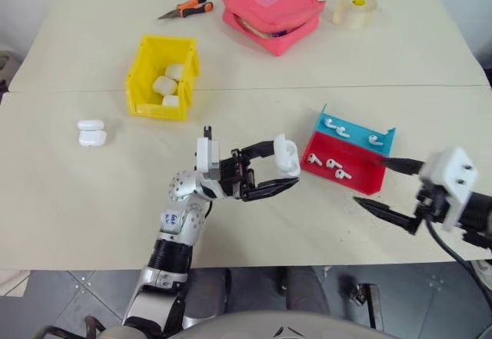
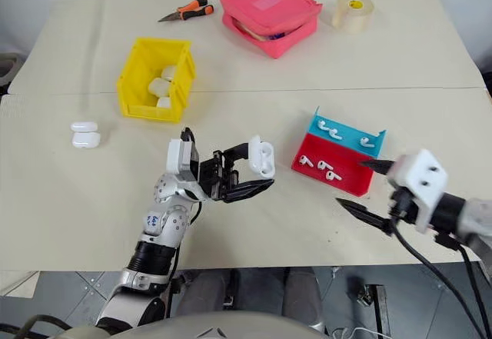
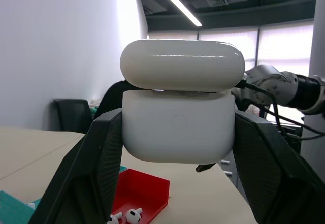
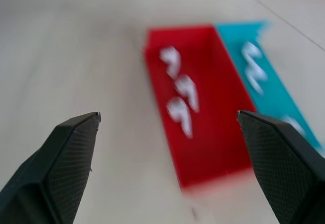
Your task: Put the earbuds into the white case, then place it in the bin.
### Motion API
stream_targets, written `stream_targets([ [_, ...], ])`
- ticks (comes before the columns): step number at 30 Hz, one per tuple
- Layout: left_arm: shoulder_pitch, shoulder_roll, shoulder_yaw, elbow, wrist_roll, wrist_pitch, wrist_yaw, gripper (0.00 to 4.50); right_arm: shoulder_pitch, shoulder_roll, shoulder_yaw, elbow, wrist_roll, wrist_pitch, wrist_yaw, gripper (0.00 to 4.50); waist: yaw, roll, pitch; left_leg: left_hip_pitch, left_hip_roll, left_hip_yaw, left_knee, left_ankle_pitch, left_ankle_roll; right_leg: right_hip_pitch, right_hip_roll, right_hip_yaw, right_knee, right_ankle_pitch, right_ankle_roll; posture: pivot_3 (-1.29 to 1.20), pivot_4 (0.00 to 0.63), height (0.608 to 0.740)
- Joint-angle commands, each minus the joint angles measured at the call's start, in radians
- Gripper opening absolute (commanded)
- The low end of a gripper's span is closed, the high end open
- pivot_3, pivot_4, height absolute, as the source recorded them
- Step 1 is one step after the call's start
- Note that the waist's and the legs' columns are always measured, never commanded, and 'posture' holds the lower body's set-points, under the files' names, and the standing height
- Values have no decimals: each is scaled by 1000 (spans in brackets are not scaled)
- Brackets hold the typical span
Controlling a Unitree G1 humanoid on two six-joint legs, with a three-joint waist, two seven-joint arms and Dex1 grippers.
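Observation:
My left gripper (image 1: 284, 166) is shut on the white case (image 3: 177, 127), held above the table just left of the tray; its lid (image 3: 182, 64) stands wide open. Several earbuds (image 1: 327, 162) lie in the red half of the tray, and more earbuds (image 1: 338, 130) in the blue half. My right gripper (image 1: 370, 179) stands open and empty at the tray's near right corner, pointing toward the earbuds (image 4: 183, 102). The yellow bin (image 1: 142, 70) stands at the back left with white cases (image 1: 165, 85) in it.
The red-and-blue tray (image 1: 360, 179) lies right of centre. One more white case rests open at the far left of the table. A pink pouch (image 1: 270, 10), a tape roll (image 1: 354, 8) and orange-handled pliers (image 1: 186, 8) line the back.

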Motion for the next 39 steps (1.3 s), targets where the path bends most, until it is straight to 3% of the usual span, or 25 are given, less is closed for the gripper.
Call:
stream_targets([
  [1, 14, 18, 9, -54, -7, -14, 14, 2790, -147, -69, 159, -5, -8, 146, -32, 4500, -1, 0, 0, 0, 0, -1, 1, 0, 0, 0, 0, -1, 0, 0, 0, 0, 150, 740],
  [10, 50, 44, 6, -108, -5, -12, 62, 2790, -417, -124, 439, 102, -150, 241, -17, 4500, 2, 0, 0, -3, -3, -4, 1, 0, 0, 0, -2, -3, -2, 1, 0, 0, 150, 740],
  [13, 61, 48, 3, -121, -3, -12, 75, 2790, -448, -134, 469, 110, -172, 252, 4, 3888, -1, 0, 0, -3, -3, -4, 1, 0, 0, 0, -2, -3, -2, 1, 0, 0, 150, 740],
  [20, 68, 47, -4, -126, -1, -16, 92, 2790, -465, -141, 497, 122, -214, 234, 49, 1477, -3, 0, 0, -3, -3, -4, 1, 0, 0, 0, -2, -3, -2, 1, 0, 0, 150, 740],
  [28, 57, 41, -10, -118, 0, -21, 95, 2790, -473, -133, 514, 147, -274, 197, 81, 1477, -4, 0, 0, -3, -3, -4, 1, 0, 0, 0, -2, -3, -2, 1, 0, 0, 150, 740],
  [39, 64, 47, -10, -127, 0, -23, 99, 2790, -510, -130, 487, 140, -245, 215, 124, 1477, -4, 0, 0, -3, -3, -4, 1, 0, 0, 0, -2, -3, -2, 1, 0, 0, 150, 740],
])
